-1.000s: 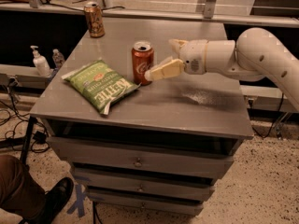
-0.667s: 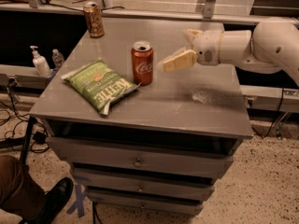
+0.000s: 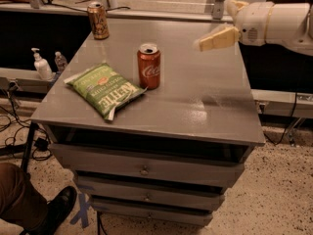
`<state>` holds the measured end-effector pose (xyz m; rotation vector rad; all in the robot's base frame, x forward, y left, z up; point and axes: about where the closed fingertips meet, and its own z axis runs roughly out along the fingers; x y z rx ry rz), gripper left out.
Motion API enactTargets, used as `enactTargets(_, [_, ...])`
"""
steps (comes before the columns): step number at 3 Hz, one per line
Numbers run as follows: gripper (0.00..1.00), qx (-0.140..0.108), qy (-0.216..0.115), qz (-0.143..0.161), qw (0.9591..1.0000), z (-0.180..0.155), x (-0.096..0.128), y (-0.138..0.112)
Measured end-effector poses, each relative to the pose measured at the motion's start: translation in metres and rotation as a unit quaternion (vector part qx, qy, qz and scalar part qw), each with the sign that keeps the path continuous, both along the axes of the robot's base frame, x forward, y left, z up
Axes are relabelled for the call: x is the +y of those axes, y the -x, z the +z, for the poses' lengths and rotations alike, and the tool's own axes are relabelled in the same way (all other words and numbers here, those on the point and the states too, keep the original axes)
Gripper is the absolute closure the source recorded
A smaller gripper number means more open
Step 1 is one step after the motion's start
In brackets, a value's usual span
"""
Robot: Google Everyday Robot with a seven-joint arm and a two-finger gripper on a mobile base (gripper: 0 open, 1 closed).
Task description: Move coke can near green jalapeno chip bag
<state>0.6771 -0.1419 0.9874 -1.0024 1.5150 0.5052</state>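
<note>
The red coke can [image 3: 148,66] stands upright on the grey cabinet top [image 3: 195,97], just right of the green jalapeno chip bag [image 3: 104,89], which lies flat at the left front. The can's base is close to the bag's right corner. My gripper [image 3: 215,38] is raised above the right back part of the top, well to the right of the can and apart from it. It holds nothing.
A gold-brown can [image 3: 98,20] stands at the back left corner. Two small bottles [image 3: 42,65] sit on a ledge to the left. A person's leg and shoe [image 3: 34,207] are at the lower left. Drawers [image 3: 144,170] are below the top.
My gripper has pulled away from the coke can to the right and up. The can stays upright beside the chip bag.
</note>
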Motion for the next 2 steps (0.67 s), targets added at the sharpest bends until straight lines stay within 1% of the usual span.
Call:
enactTargets(1, [0.0, -0.027, -0.003, -0.041, 0.9988, 0.0303, -0.0282, -0.0027])
enactTargets(2, [0.0, -0.027, -0.004, -0.041, 0.9988, 0.0302, -0.0281, -0.0027])
